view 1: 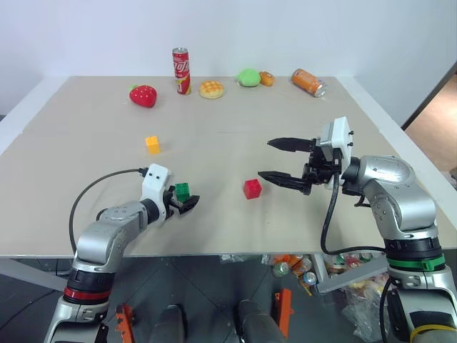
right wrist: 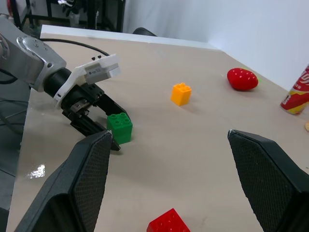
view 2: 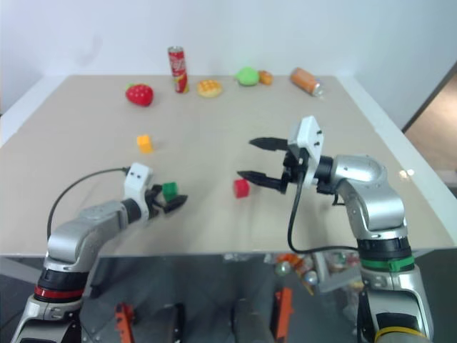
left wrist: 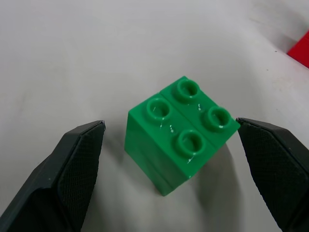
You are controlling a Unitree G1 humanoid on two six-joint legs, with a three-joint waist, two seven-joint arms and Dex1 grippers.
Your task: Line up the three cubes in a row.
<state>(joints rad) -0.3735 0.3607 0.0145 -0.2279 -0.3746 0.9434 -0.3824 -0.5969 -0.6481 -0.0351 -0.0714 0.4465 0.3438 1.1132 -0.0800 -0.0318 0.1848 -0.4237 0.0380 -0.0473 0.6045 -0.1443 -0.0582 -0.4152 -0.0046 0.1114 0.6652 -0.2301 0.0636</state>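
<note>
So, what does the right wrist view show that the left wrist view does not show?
The right wrist view alone shows the yellow-orange cube, the strawberry toy, a soda can and the left gripper with its arm, jaws open around the green cube. The left wrist view alone shows that cube's four studs from above, with a gap to the left jaw only. Both share the green cube, the red cube and the table.

Three cubes (yellow-orange cube (view 1: 152,144), green cube (view 1: 183,191), red cube (view 1: 252,189)), two soda cans (upright can (view 1: 181,71), lying can (view 1: 308,82)), one strawberry toy (view 1: 143,96).
</note>
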